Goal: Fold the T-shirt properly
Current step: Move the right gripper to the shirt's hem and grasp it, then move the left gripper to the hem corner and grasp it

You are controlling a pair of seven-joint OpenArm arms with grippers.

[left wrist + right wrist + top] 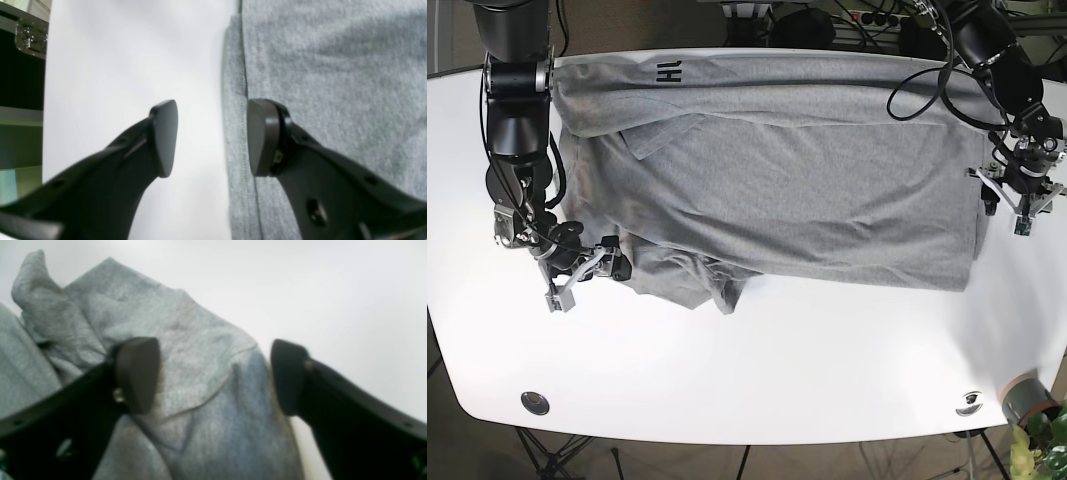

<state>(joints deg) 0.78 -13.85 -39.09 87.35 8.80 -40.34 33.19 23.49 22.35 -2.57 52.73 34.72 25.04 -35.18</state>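
A grey T-shirt (777, 170) lies spread over the white table (807, 360), its near edge bunched at the lower left. My left gripper (211, 138) stands open astride the shirt's stitched hem (238, 140): one finger is over bare table, the other over cloth. In the base view this left gripper (1009, 192) sits at the shirt's right edge. My right gripper (215, 376) is open around a crumpled sleeve fold (200, 373), and in the base view the right gripper (587, 265) is at the shirt's lower left corner.
The shirt carries a black print (667, 72) near the table's far edge. A round fitting (534, 402) sits at the front left of the table and another (970, 402) at the front right. A plant pot (1027, 400) stands beyond the front right corner.
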